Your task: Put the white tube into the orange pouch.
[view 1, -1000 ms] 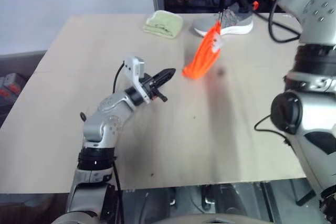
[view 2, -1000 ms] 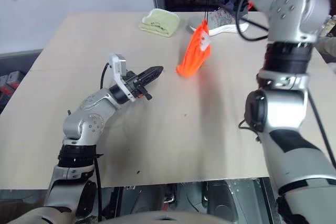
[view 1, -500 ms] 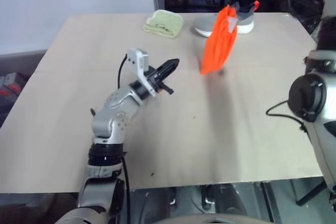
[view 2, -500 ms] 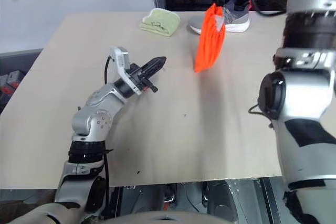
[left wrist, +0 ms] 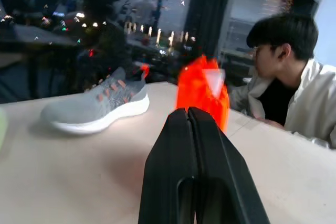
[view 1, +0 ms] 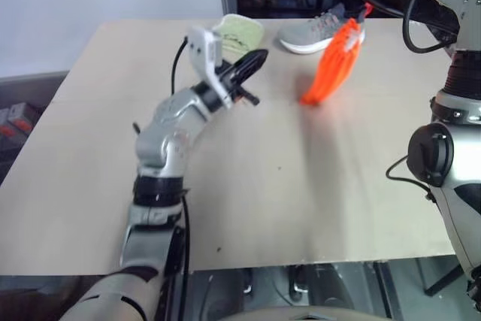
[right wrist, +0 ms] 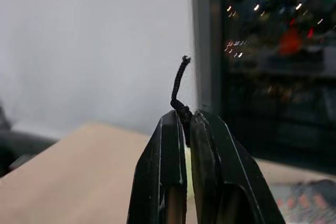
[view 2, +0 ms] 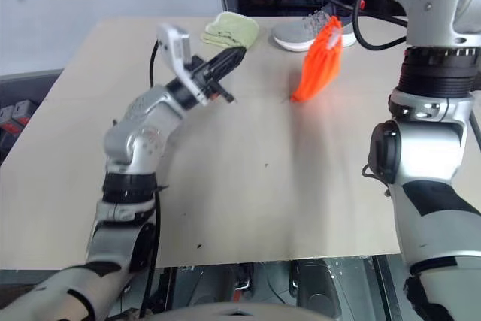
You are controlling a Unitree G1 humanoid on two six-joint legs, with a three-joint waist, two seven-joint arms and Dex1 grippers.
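The orange pouch (view 1: 331,65) hangs slanted over the far right part of the table, its lower end close to the tabletop. Its thin dark drawstring (right wrist: 180,85) is pinched in my right gripper (right wrist: 188,116), which is shut on it. My left gripper (view 1: 258,56) is shut with nothing between its fingers. It is raised above the table and points toward the pouch (left wrist: 202,93), a short way to its left. The white tube is out of view.
A grey shoe (view 1: 316,33) lies at the table's far edge behind the pouch. A pale green folded cloth (view 1: 242,31) sits just behind my left gripper. A person in a white jacket (left wrist: 302,95) sits beyond the table (view 1: 316,186).
My left gripper has risen and moved farther across the table toward the green cloth. The hanging pouch has swung to the right.
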